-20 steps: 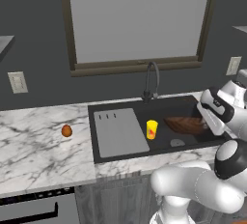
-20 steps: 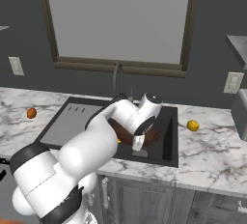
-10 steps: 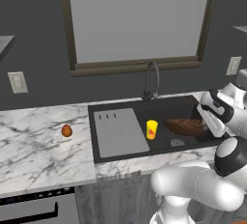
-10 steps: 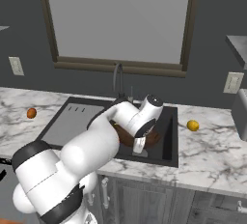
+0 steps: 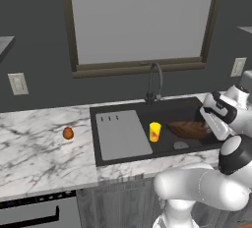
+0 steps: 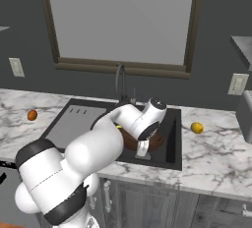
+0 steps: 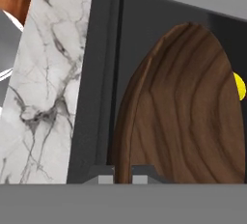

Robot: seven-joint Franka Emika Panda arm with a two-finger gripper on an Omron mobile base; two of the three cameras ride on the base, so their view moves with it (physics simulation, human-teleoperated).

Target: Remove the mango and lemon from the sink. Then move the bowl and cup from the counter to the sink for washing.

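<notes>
the bowl [image 7: 188,117] is gripped by its rim in the clenched jaws and held low inside the sink [image 5: 123,146] beside the cup [image 5: 155,131], seemingly for setting down, while mango [image 5: 68,133] and lemon [image 6: 197,128] lie on the surface [image 5: 39,148].

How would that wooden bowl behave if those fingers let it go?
The bowl looks like stiff carved wood, so it probably won't bend or shatter. Pinched by its thin rim, it seems tilted inside the sink, so it may rock briefly on its curved underside before settling.

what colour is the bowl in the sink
Dark reddish-brown wood with visible grain; the bowl shows best in the hand view.
</notes>
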